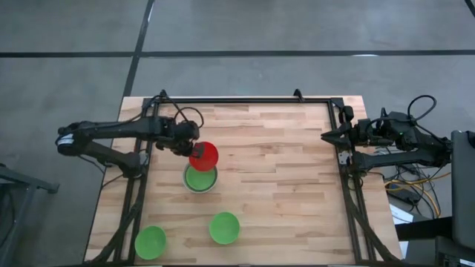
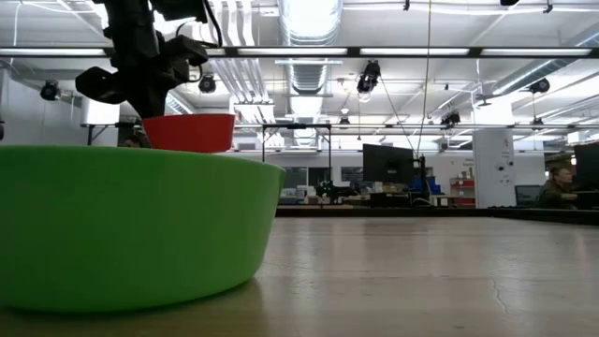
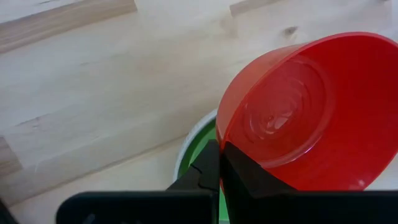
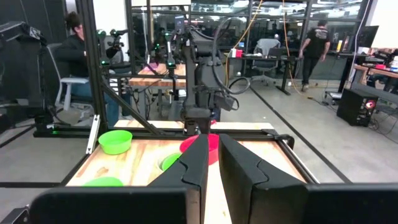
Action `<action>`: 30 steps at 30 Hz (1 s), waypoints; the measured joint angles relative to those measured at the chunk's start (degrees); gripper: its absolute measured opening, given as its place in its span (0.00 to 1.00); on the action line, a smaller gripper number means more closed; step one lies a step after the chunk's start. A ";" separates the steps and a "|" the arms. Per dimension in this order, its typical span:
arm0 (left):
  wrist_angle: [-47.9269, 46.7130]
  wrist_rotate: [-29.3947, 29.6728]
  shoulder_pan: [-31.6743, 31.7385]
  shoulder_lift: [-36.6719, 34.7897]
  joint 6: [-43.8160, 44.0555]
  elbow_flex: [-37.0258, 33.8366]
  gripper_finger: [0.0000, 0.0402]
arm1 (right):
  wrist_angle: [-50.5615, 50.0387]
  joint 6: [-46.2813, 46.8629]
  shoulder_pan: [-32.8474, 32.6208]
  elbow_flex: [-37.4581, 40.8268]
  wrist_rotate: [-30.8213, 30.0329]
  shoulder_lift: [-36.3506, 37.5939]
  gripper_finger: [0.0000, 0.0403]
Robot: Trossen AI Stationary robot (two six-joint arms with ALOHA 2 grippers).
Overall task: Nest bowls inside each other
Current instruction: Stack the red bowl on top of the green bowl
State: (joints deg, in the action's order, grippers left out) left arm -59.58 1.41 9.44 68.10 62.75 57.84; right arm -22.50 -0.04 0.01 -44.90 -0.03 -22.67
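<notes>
Bowls lie scattered over the wooden table (image 1: 282,156). Nearest the front edge sit two green ones: one green bowl (image 1: 151,242) at the left corner, another green bowl (image 1: 224,228) beside it, both well below and short of the left claw (image 1: 194,150). Farther back, that claw is clamped on the rim of the red bowl (image 1: 205,155), held tilted in the air. Directly beneath it stands the pale bowl (image 1: 200,179) with a third green bowl (image 1: 200,178) nested inside. Far off at the table's right edge waits the right claw (image 1: 326,136), its fingers nearly together, holding nothing.
</notes>
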 joint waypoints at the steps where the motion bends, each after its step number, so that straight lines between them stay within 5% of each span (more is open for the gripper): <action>1: -0.18 0.25 -0.67 0.02 0.29 0.00 0.01 | 0.00 0.01 0.01 0.00 0.00 0.01 0.08; 16: -1.84 3.74 -10.33 0.00 5.40 -0.99 0.01 | 0.00 0.01 0.02 -0.01 0.00 -0.01 0.08; 30: 1.09 1.28 -12.29 -1.01 9.00 -4.81 0.01 | 0.02 0.01 0.00 0.00 0.00 0.00 0.08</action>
State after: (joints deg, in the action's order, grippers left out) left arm -58.49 2.69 -2.85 67.09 71.75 53.03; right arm -22.48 -0.03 0.01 -44.90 -0.03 -22.67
